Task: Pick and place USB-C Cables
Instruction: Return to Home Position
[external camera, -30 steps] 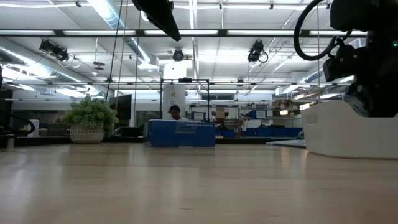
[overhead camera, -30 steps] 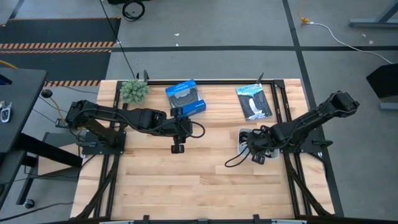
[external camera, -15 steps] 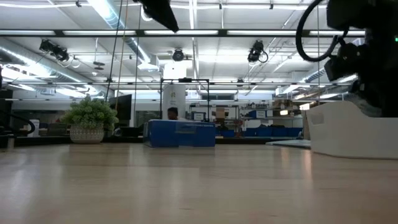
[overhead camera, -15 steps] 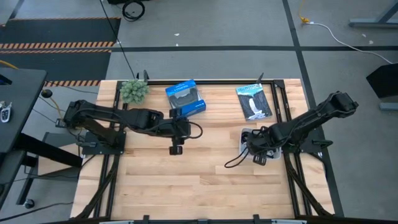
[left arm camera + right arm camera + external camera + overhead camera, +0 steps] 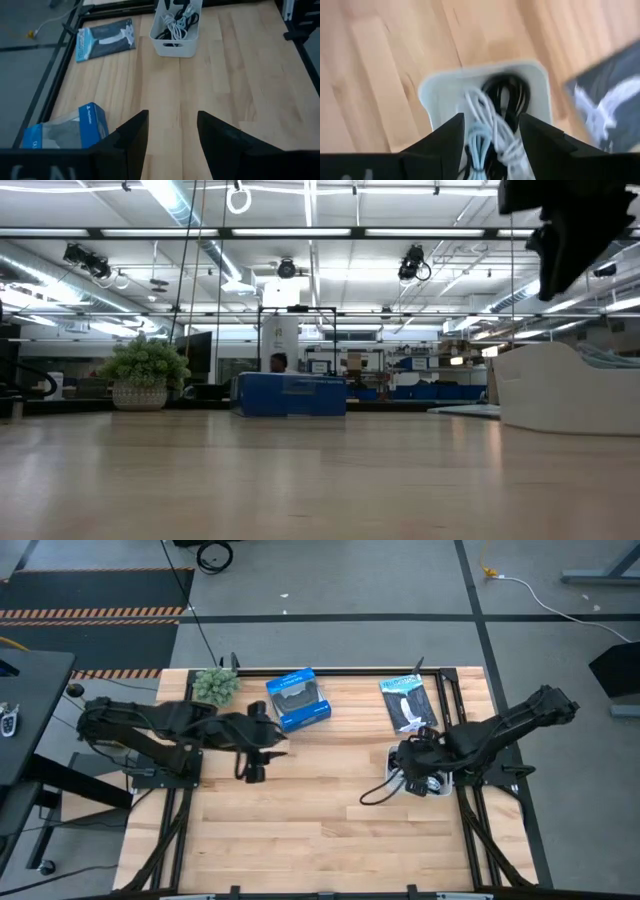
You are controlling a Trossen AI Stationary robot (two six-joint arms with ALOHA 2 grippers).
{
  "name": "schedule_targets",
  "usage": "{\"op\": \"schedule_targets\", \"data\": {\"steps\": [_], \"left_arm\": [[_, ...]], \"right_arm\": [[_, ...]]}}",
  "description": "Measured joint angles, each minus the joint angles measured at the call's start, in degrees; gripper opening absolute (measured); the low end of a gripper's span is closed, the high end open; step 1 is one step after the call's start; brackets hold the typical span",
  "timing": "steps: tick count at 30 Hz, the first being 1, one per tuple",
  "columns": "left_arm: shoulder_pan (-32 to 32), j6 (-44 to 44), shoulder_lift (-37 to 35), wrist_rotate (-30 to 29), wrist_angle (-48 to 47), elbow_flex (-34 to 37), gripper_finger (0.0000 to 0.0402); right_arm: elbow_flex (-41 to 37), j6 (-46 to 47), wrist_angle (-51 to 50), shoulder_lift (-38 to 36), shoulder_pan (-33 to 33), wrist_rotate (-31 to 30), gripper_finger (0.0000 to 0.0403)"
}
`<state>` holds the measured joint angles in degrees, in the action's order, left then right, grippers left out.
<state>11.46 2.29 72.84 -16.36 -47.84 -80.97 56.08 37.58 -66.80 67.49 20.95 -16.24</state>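
The USB-C Cables lie bundled in a white bin (image 5: 435, 85) at the table's right: a white one (image 5: 485, 107), a black one (image 5: 507, 95) and a pale blue one (image 5: 477, 142). My right gripper (image 5: 491, 122) hangs open just above the bin (image 5: 393, 762), its fingers over the bundle, with nothing between them. In the low view it (image 5: 570, 240) stands clear above the bin's rim (image 5: 560, 390). My left gripper (image 5: 253, 775) hovers open over bare wood at the table's left middle. Its wrist view shows its open fingers (image 5: 172, 117) and the bin with cables (image 5: 175, 25) farther off.
A blue box (image 5: 298, 697) and a small potted plant (image 5: 215, 685) stand at the far left. A dark flat package (image 5: 408, 703) lies at the far right, just behind the bin. A black cord loop (image 5: 375, 795) sticks out from the right arm above the wood.
My right gripper has risen from down at the bin to clear above its rim. My left gripper has drawn back toward the table's left edge, and its arm has left the low view.
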Motion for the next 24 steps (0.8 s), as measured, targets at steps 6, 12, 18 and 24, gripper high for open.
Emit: {"op": "schedule_targets", "data": {"steps": [6, 12, 18, 24], "left_arm": [[1.4, 0.1, -6.7, 0.1, 1.9, 6.6, 0.0176], [1.7, 0.3, -15.3, 0.1, 12.6, 18.7, 0.0176], [1.5, 0.2, -23.2, 0.1, 22.2, 30.2, 0.0176], [1.5, 2.2, -30.3, -0.2, 27.3, 38.6, 0.0176]], "right_arm": [[0.0, -1.8, 3.2, -9.2, 2.6, -6.6, 0.0197], [-4.0, -7.6, 16.4, -19.1, 4.4, -8.7, 0.0197], [-12.1, -15.5, 31.2, -26.0, 4.4, -7.8, 0.0196], [-19.9, -20.3, 39.7, -31.1, 3.9, -7.7, 0.0196]]}}
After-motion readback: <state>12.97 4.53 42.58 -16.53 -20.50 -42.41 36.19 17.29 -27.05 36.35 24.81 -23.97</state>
